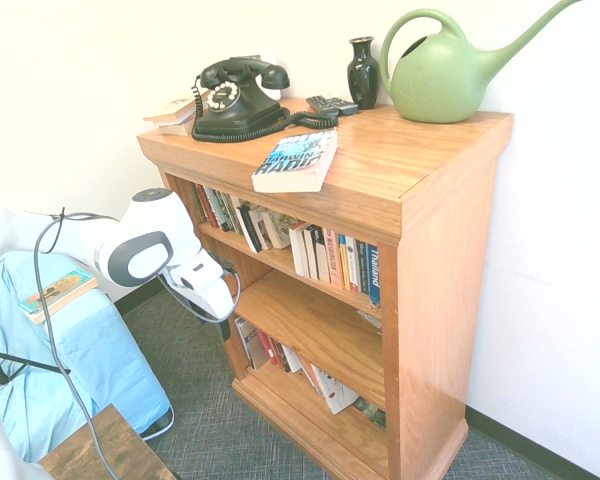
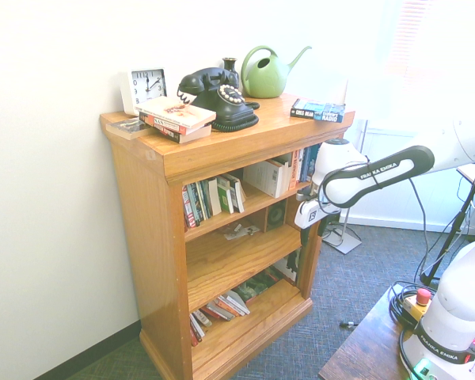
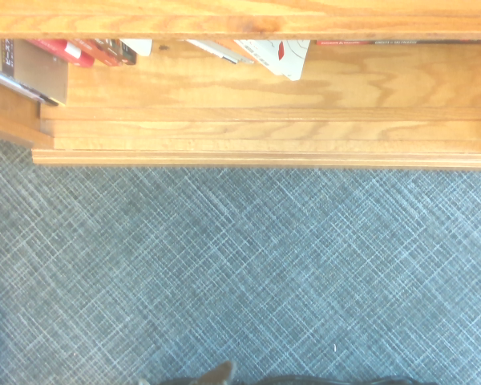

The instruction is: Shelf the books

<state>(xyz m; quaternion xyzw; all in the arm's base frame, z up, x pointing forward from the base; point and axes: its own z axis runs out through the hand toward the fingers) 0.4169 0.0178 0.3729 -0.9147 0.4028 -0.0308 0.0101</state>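
The hand (image 1: 223,328), seemingly open and empty, is hung beside the bookcase (image 1: 420,300); above it, the book (image 1: 295,160) is left unshelved.

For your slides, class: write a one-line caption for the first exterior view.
Blue-and-white paperback lies flat atop the wooden bookcase while the Franka's gripper hangs empty beside the shelves.

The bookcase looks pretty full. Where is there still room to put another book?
The middle shelf is mostly bare wood. On top, there is free space between the blue-and-white book and the green watering can. The upper shelf is packed with standing books, and the back of the top is crowded around the black telephone.
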